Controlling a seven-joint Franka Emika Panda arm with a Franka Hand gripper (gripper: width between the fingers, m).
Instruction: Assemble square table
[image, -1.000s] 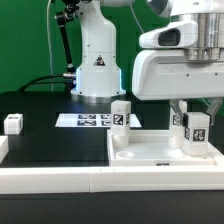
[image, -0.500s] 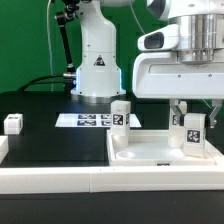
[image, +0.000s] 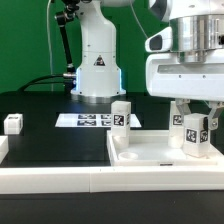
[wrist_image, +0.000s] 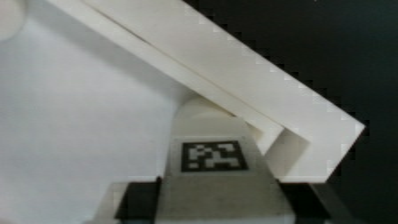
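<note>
Pinching a small white leg (image: 195, 133) between its two fingers, the gripper (image: 196, 120) hangs over the square tabletop (image: 160, 152) at the exterior view's right. The leg stands upright, its lower end down inside the tray-like top just beside the raised rim; whether it touches the floor of the tray cannot be told. In the wrist view the leg fills the gap between the dark finger pads (wrist_image: 139, 200), with the tabletop's rim running diagonally just beyond it. A second leg (image: 121, 115) stands upright at the tabletop's corner nearer the exterior view's left, well apart from the gripper. A third leg (image: 13, 123) sits alone on the black table (image: 40, 140), toward the exterior view's left. Each leg bears a black-and-white square tag, patterns only, no words. The marker board (image: 88, 120) lies flat before the robot base (image: 97, 65), whose dark label is too small to read.
</note>
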